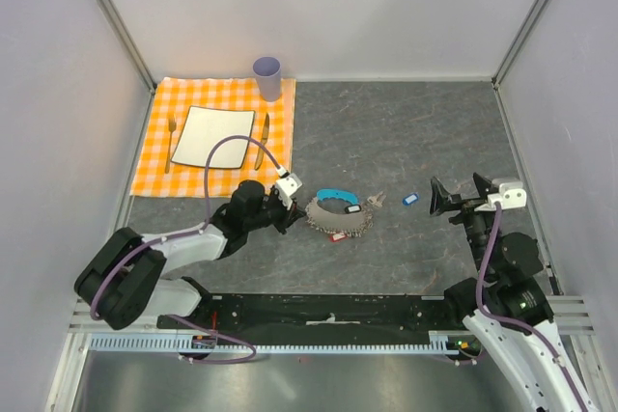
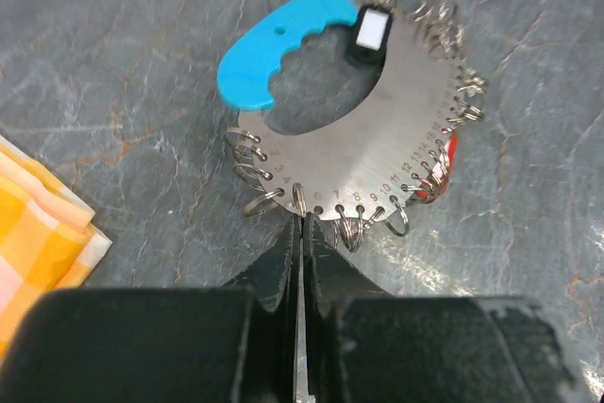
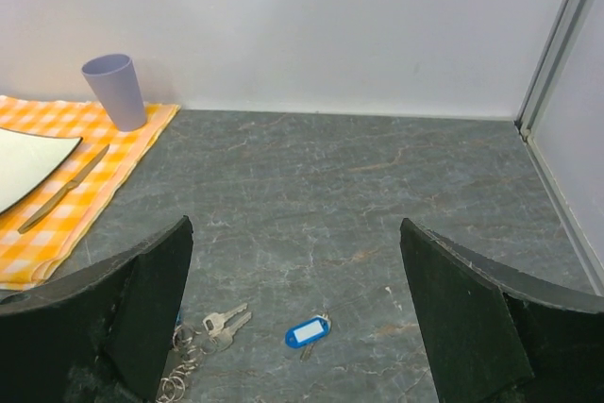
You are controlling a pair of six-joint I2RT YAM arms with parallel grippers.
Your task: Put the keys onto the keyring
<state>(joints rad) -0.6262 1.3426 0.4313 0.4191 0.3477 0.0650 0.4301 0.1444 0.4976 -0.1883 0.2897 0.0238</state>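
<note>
The keyring (image 1: 340, 214) is seen lying flat on the table (image 1: 406, 132), its blue handle turned away from the arms and small wire loops set all around its metal rim. The left claw (image 2: 302, 224) is pressed fully together, its tips at the near rim of the keyring, and appears to be pinched on one of those loops; a firm hold cannot be confirmed. The right claw (image 3: 293, 233) is held wide apart and nothing is gripped in it.

A red tag (image 2: 445, 162) is seen at the keyring's front rim, among the loops. Two bare keys (image 3: 225, 321) lie just right of the keyring, and a blue-tagged key (image 3: 309, 331) lies further right, apart from it.

For this step, the keyring should be steadied low and level, so that a loop is presented to the other claw. The hold should be tested gently, since thin wire is easily slipped. The blue-tagged key is best taken by its tag.

The table is dark, stone-patterned and probably slick. Far left of the keyring, a checked orange cloth (image 1: 193, 94) is laid with a plate (image 1: 213, 135) and a cup (image 1: 267, 77). Pale walls (image 1: 386, 7) enclose the space.
</note>
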